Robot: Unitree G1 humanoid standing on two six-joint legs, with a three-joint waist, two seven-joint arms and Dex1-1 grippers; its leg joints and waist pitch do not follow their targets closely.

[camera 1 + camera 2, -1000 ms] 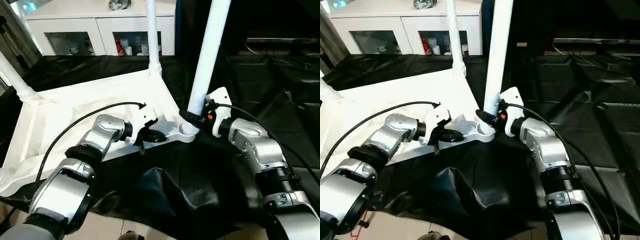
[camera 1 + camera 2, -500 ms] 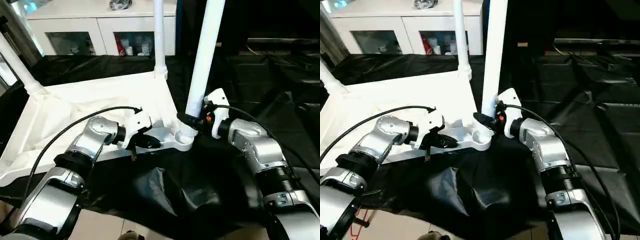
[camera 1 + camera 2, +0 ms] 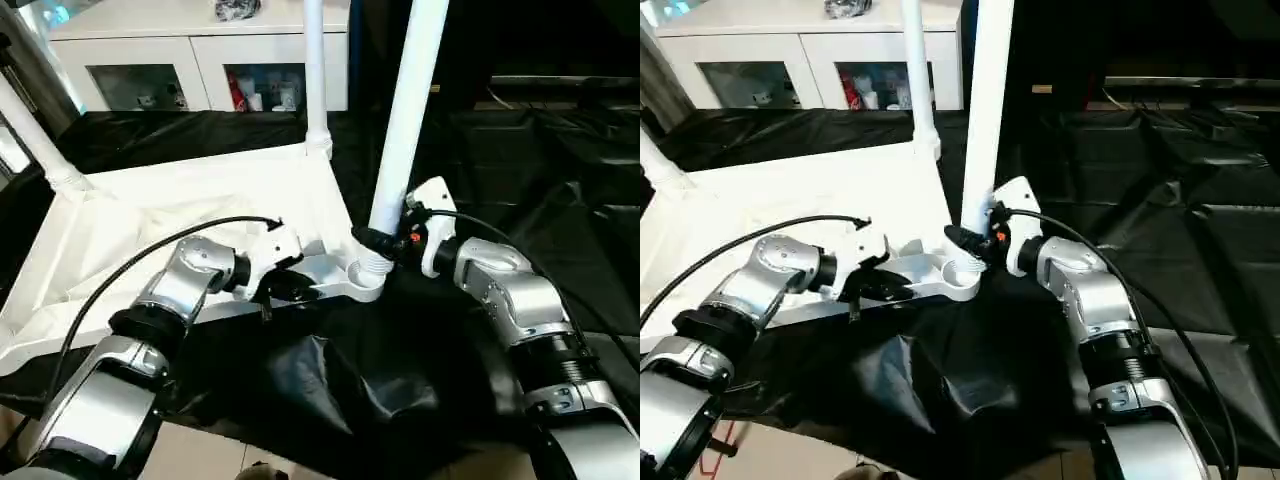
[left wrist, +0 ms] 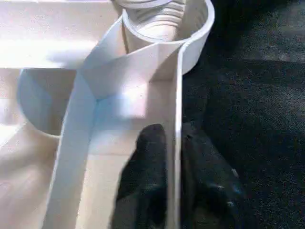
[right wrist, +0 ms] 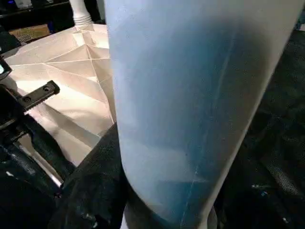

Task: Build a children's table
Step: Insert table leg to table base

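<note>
1. The children's table (image 3: 180, 215) lies upside down on a worktop (image 3: 560, 170) draped in black sheeting, ribbed underside facing up.
2. At the far left corner, one white leg (image 3: 35, 140) rises slantwise from its socket.
3. The left hand (image 3: 290, 288) is pressed together on the near rim wall of the table top (image 4: 177, 143), one finger inside the wall and one outside, just beside the near corner socket (image 4: 190, 28).
4. At the far corner, a second leg (image 3: 315, 80) stands upright in its socket.
5. The near leg (image 3: 405, 110) is held at the mouth of the near corner socket, leaning slightly.
6. The right hand (image 3: 378, 243) is closed around the near leg's base, its black fingers (image 5: 95, 191) pinching the tube from both sides just above the socket.
7. Behind the worktop stands a white cabinet (image 3: 200, 60) with glass doors.
</note>
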